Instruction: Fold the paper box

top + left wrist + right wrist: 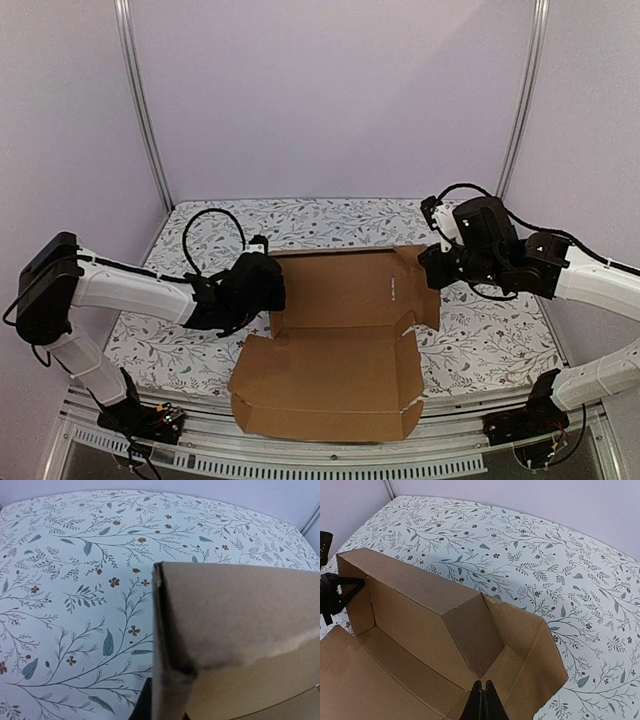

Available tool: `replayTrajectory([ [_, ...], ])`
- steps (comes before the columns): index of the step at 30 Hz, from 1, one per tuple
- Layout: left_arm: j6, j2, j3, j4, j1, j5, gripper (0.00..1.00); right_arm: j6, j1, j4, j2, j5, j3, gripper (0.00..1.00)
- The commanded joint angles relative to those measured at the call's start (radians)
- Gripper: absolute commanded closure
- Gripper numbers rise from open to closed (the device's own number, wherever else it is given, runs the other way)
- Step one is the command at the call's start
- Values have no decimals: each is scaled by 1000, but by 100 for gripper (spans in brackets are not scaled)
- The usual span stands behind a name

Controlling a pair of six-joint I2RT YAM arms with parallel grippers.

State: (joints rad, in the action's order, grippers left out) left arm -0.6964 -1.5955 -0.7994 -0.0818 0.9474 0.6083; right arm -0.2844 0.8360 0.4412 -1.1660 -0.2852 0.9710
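The left gripper (263, 288) is closed narrow on the paper box (335, 345). In its own wrist view the upright cardboard edge (167, 670) runs down into the jaws, and only one dark finger (144, 702) shows, just left of that edge. Seen from the right wrist, the same gripper (342, 587) pinches the short end wall at the box's corner (355, 590).

The right gripper (483, 702) is fully closed, with its two fingers pressed flat together and nothing visible between them. Its tips sit at the crease where the box floor meets the angled side flap. Whether they press on the cardboard cannot be told. From above, this gripper (432, 268) is right beside the flap at its end of the box.

Beyond the right fingertips, the long wall (415, 587) stands upright. A tab (470, 630) is folded inward just ahead of them, and an outer flap (540, 665) splays outward to one side. The inside of the tray shows bare brown cardboard. On the near side of both grippers, the wide panel (320, 385) lies flat and reaches past the table's front rail (300, 445).

The box rests on a floral cloth (330, 215), which spreads out ahead of both grippers. A black cable (205, 222) loops up behind the left gripper. Metal frame posts (140, 100) rise at the far corners, well apart from both.
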Motion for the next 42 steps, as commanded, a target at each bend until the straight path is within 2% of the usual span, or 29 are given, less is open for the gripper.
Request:
replayTrajectory([
  [1,-72,28,31,24,42,52,100,-18,-22,-50,-32,37,-27,100],
  [15,-87,12,37,19,82,63,100,-14,-69,-109,-122,118,-13,100],
  [25,-84,4,27,3,90,46,100,-121,-64,-277,-215,252,-35,100],
  [38,-91,6,13,-16,108,0,100,-295,-18,-576,-279,184,-75,100],
  [42,-100,10,16,-27,108,-21,100,-305,-5,-608,-265,155,-86,100],
])
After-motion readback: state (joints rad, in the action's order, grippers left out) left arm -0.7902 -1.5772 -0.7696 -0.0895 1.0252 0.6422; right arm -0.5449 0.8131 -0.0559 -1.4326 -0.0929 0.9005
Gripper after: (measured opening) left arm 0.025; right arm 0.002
